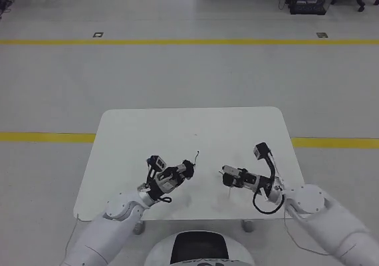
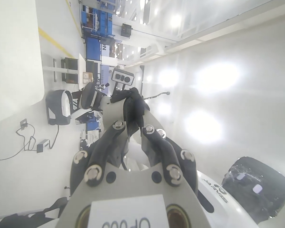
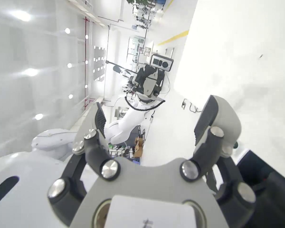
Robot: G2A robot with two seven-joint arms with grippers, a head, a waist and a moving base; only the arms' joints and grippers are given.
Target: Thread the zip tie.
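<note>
We find the left gripper (image 2: 133,106) clenched on the thin black plastic zip tie (image 2: 156,95). In its own wrist view the dark pads (image 2: 130,117) meet with no gap, and the strap's free end pokes out past the fingertips, thickening slightly at its tip. From above, the same left gripper (image 1: 187,169) hangs over the near middle of the table. There the zip tie (image 1: 195,159) reads as a short thin line pointing toward the far edge, a direction the wrist view does not make plain. The right gripper (image 3: 154,112) is released, its ribbed black pads (image 3: 100,117) spread wide with nothing between them. The top view places the right gripper (image 1: 227,175) facing the left one, near but apart. Across that gap the right wrist view gives us the zip tie (image 3: 121,66) side-on, a slim bar jutting from the far gripper. Beneath both lies the white, round-cornered table (image 1: 189,123).
</note>
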